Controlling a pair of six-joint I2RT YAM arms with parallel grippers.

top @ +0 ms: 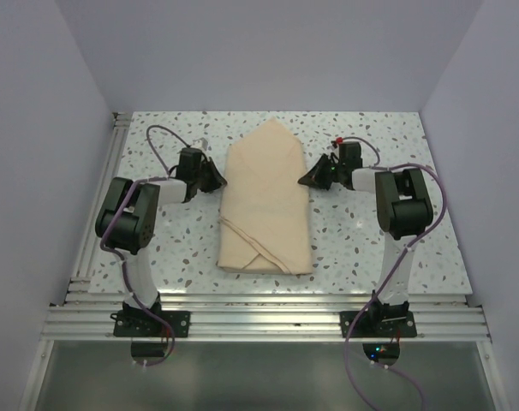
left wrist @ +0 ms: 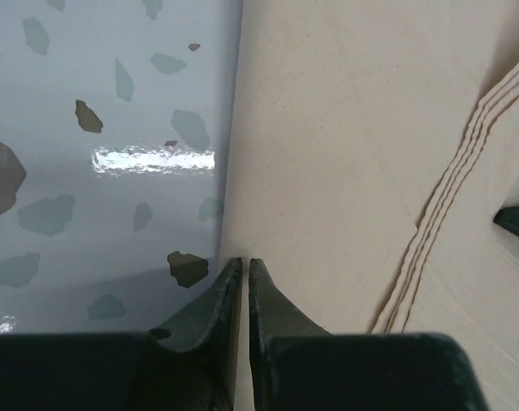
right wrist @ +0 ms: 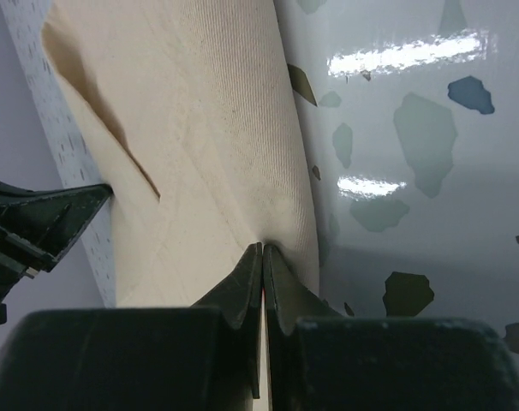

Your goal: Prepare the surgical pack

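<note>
Left hand (left wrist: 245, 264) sits on the left edge of the surgical pack (top: 266, 201), toward its far, pointed end. I see its fingers clenched to a sliver, with tan cloth nipped between the tips. The pack lies folded as a long tan bundle on the speckled tabletop (top: 362, 240), hemmed flap edges crossing its near end. On the pack's right edge, directly opposite, my right hand (right wrist: 264, 248) is clenched on the cloth, which puckers at its fingertips.

The tan bundle (top: 266, 201) is matt woven cloth; the speckled table (top: 362, 235) is smooth and glossy.
</note>
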